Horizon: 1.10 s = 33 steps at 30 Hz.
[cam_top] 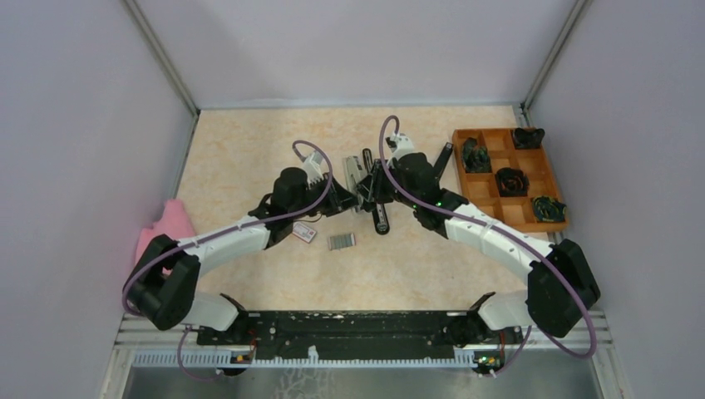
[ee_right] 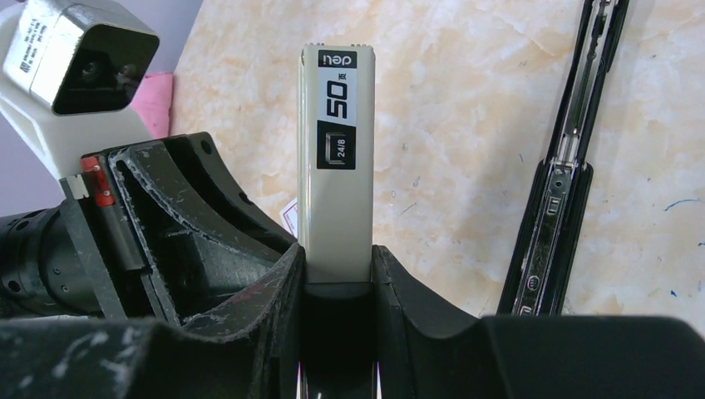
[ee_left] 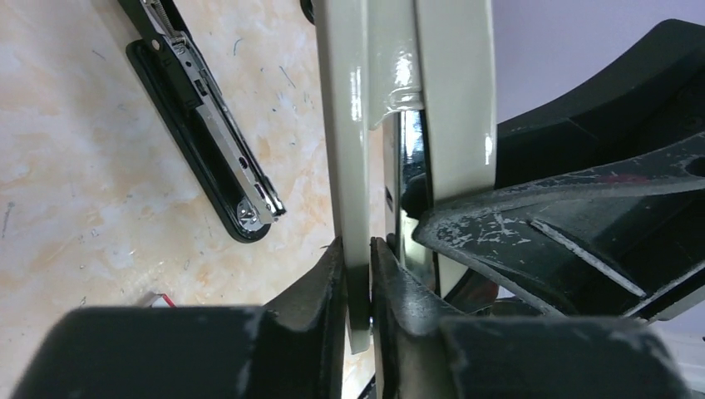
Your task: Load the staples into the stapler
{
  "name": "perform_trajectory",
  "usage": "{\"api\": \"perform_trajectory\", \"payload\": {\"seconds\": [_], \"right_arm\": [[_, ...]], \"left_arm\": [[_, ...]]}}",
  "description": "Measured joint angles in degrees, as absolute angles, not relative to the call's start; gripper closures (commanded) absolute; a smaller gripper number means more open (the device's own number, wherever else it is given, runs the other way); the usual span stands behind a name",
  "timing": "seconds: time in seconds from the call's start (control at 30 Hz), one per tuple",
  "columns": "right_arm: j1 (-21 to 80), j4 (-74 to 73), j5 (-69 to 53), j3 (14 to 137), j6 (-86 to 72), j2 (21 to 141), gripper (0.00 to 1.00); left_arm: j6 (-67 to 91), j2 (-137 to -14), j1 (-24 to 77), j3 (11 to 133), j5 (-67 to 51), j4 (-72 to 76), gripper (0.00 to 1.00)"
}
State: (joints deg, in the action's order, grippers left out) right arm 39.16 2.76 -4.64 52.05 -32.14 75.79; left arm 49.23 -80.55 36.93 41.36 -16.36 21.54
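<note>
The stapler is swung open. Its cream cover point(ee_right: 337, 166), labelled "50", stands up between both grippers, and another, black stapler with a metal magazine point(ee_left: 208, 141) lies on the table; the black stapler also shows in the right wrist view point(ee_right: 553, 191). From above the stapler point(cam_top: 359, 173) is mid-table. My left gripper point(ee_left: 370, 245) is shut on the thin base of the cream stapler. My right gripper point(ee_right: 337, 249) is shut on the cover's end. From above, the left gripper point(cam_top: 349, 198) and right gripper point(cam_top: 372, 184) meet at the stapler. The staples point(cam_top: 342, 241), a small grey ridged block, lie loose on the table nearer the arms.
A small red-and-white box point(cam_top: 304, 232) lies left of the staples. A wooden compartment tray point(cam_top: 499, 212) with dark objects stands at the right, a black bar point(cam_top: 443, 156) beside it. A pink cloth point(cam_top: 170, 220) lies at the left wall.
</note>
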Motion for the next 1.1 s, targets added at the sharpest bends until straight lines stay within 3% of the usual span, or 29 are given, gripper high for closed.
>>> {"api": "perform_trajectory", "payload": {"seconds": [0.13,0.47,0.77,1.1], "right_arm": [[39.2,2.4,-4.6,52.0,-31.9,75.8,1.00],[38.4,1.5,-7.3,51.7,-30.6,75.0,1.00],[34.5,0.3,-19.0,52.1,-30.1,74.8,1.00],[25.9,-10.9,-30.3,63.6,-23.5,79.4,1.00]], "left_arm": [[48.7,-80.6,37.0,41.5,-15.6,21.8,1.00],[45.7,-77.8,37.9,40.2,-12.4,20.6,1.00],[41.2,-73.9,38.3,38.3,-11.6,19.7,1.00],[31.6,-71.4,36.2,36.8,-11.4,13.3,1.00]]}}
